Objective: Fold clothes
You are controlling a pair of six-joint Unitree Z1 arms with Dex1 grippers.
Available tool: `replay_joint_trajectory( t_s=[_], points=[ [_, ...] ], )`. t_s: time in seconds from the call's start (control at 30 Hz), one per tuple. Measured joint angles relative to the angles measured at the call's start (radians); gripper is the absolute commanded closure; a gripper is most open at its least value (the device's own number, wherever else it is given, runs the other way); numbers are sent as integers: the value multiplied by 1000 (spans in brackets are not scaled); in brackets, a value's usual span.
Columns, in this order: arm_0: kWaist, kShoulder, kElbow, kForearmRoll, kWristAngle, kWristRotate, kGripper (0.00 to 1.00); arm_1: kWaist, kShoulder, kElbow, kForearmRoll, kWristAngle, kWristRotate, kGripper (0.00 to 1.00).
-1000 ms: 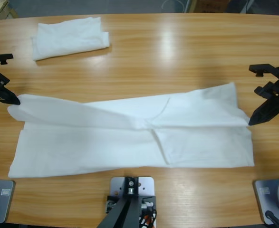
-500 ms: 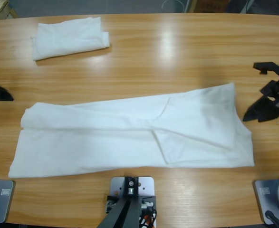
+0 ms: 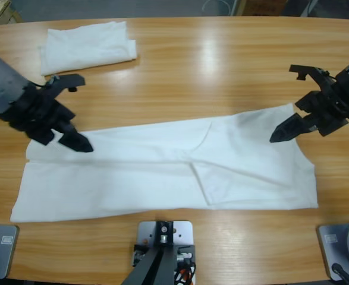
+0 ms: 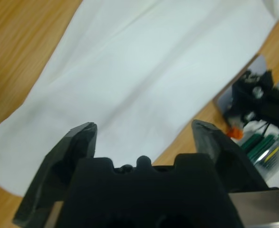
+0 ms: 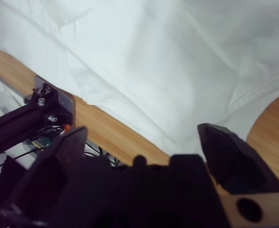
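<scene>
White cotton fills the near half of the wooden table (image 3: 222,65): a large shirt (image 3: 162,172), already doubled lengthwise into a long band, lies flat with a crease running along its middle and a loose flap near its right end. A second white garment (image 3: 86,46), folded into a small bundle, sits well apart at the far left of the table.

The left gripper (image 3: 73,139) hangs over the band's far left corner, jaws spread, with nothing between them; the left wrist view shows cloth and bare wood beyond the two black jaws. The right gripper (image 3: 284,130) hovers above the band's far right corner, jaws likewise spread and empty, and its wrist view looks down on a hemmed edge and a strip of bare wood.

The step in hand appears to be taking both far corners for a further fold. Several faults seem possible. A jaw that closes on the top layer alone would peel the band open instead of carrying it whole. Uneven grips at the two ends would skew the fold. The loose flap at the right could bunch under the moving cloth. Soft cotton also slips readily, so a shallow pinch near the hem may lose the corner partway through the lift.
</scene>
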Motion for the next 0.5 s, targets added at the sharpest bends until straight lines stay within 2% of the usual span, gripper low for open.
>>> replay_joint_trajectory(
  t_s=[0.03, 0.07, 0.1, 0.23, 0.27, 0.4, 0.5],
  points=[
    [-2, 10, -3, -13, 13, -50, 922, 0, 0, 0, -2, 0, 0, 404],
    [-4, 18, -8, -21, 28, -101, 916, 0, 0, 0, -4, 0, 0, 405],
    [-7, 28, -17, -24, 42, -150, 858, 1, 0, 1, -6, 0, 0, 404],
    [-47, 79, -54, -29, 89, -329, 309, 1, 0, 8, -18, 0, 0, 386],
    [-56, 97, -54, -29, 98, -362, 250, 1, 0, 9, -20, 0, 0, 386],
    [-68, 141, -54, -29, 181, -430, 243, 1, 0, 23, -33, 0, 0, 383],
    [-40, 145, -54, -29, 251, -342, 243, 1, 0, 36, -45, 0, 0, 381]
  ],
)
